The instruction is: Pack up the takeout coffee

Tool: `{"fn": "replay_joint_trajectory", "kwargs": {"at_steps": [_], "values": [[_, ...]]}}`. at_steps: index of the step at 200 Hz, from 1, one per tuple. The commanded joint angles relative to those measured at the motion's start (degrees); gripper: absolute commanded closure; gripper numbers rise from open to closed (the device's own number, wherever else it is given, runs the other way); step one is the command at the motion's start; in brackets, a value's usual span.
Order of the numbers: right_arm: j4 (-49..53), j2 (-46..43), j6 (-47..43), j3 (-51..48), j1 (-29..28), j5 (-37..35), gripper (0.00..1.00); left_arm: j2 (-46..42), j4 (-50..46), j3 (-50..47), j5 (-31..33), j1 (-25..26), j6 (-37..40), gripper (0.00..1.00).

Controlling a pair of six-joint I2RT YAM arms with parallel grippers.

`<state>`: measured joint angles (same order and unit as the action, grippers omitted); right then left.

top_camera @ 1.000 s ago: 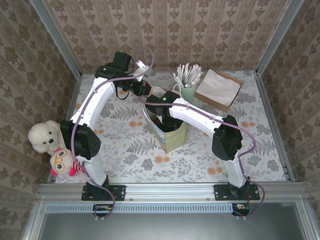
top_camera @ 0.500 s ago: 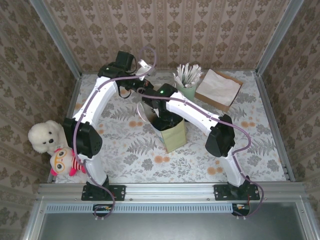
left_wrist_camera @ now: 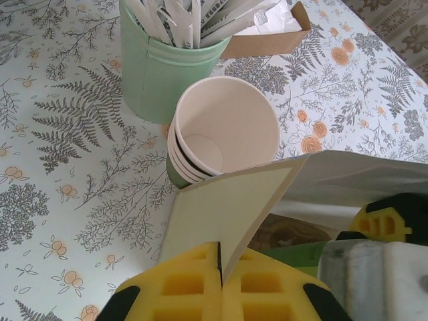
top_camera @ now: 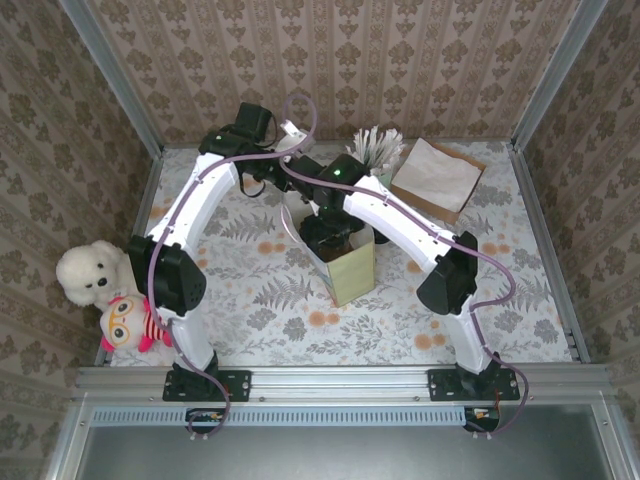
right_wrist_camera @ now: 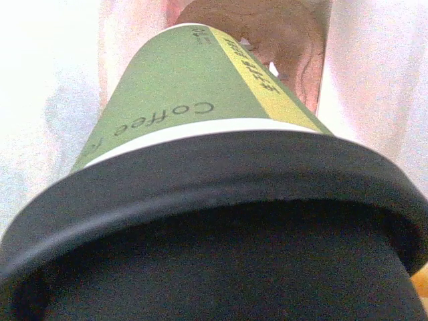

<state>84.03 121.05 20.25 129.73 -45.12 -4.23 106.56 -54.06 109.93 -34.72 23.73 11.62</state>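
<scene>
Seen from above: paper bag [top_camera: 352, 275] upright at desk [top_camera: 250, 300] centre, right arm [top_camera: 400, 222] dipping into its mouth from 12 o'clock. Left wrist: left jaws clenched on the bag's flap at 6 o'clock, stacked empty cups [left_wrist_camera: 224, 127] at 12. Right wrist: right jaws grasping the coffee cup [right_wrist_camera: 194, 87], black lid [right_wrist_camera: 200, 200] nearest, base down inside the bag.
</scene>
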Motion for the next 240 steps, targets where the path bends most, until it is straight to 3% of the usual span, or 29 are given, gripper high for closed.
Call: {"fn": "replay_joint_trajectory", "kwargs": {"at_steps": [1, 82, 240], "values": [[3.8, -2.22, 1.18, 1.46, 0.6, 1.37, 0.36, 0.32, -2.44, 1.31, 0.51, 0.36, 1.43, 1.0], [14.35, 0.81, -0.71, -3.35, 0.64, 1.82, 0.39, 0.75, -1.96, 2.82, 0.95, -0.66, 0.66, 1.0], [11.6, 2.17, -4.23, -13.31, 0.92, 3.47, 0.39, 0.31, -1.07, 2.14, -0.08, -1.84, 0.03, 1.0]]}}
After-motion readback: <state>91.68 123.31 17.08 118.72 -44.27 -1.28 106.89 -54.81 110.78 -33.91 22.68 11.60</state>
